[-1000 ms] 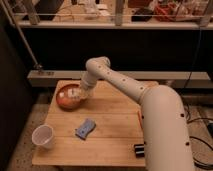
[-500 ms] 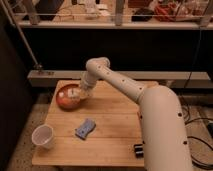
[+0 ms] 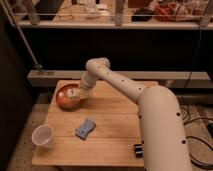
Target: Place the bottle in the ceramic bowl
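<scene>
The orange-brown ceramic bowl (image 3: pixel 65 101) sits at the back left corner of the wooden table (image 3: pixel 115 120). My arm reaches from the right across the table, and its gripper (image 3: pixel 78 94) hangs over the bowl's right side, pointing down into it. A small white bottle (image 3: pixel 72 93) shows at the gripper's tip, inside the bowl's rim. The gripper is shut on the bottle. Whether the bottle touches the bowl's bottom I cannot tell.
A white cup (image 3: pixel 43 136) stands near the table's front left corner. A blue-grey object (image 3: pixel 85 128) lies in the middle front. A small dark object (image 3: pixel 137 149) sits by the front right edge, next to my white body (image 3: pixel 162 130).
</scene>
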Available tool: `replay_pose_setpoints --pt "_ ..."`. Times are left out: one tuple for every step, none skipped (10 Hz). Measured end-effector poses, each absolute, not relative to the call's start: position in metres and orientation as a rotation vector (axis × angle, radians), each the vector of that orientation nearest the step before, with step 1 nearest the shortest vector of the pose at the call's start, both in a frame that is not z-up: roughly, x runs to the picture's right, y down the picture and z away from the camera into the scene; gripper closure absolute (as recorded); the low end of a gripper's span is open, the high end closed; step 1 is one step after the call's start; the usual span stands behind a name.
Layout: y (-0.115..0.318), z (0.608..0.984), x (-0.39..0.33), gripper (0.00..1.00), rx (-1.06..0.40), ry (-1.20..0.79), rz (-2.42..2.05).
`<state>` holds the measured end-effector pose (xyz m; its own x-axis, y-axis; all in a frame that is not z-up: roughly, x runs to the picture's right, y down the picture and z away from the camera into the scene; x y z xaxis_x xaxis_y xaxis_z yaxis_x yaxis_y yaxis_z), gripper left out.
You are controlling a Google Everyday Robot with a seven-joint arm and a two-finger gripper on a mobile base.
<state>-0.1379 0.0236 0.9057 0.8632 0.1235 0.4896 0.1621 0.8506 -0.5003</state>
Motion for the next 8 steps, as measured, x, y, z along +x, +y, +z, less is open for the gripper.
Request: replay_pose_setpoints --pt "0.0239 0.9065 -0.1396 0.99 -0.561 -0.538 -0.021" --pt "0.0243 0.9071 -0.1414 0.99 -0.561 -0.541 -0.022" --pt "0.0245 0.9078 -0.1423 0.99 -0.562 -0.542 -0.021" --pt "0.0246 0.9086 -0.1424 0.98 -0.562 -0.543 -0.019" --pt "0.0250 0.9090 -0.1422 0.94 -0.562 -0.543 -0.018" --pt "0.0256 0.9094 -0.1426 0.83 -0.563 -0.545 -0.017" --pt "0.0262 0.9098 -0.1429 0.73 -0.563 -0.545 -0.017" --pt "0.0272 0.9106 -0.1432 0.63 -0.563 -0.546 -0.016"
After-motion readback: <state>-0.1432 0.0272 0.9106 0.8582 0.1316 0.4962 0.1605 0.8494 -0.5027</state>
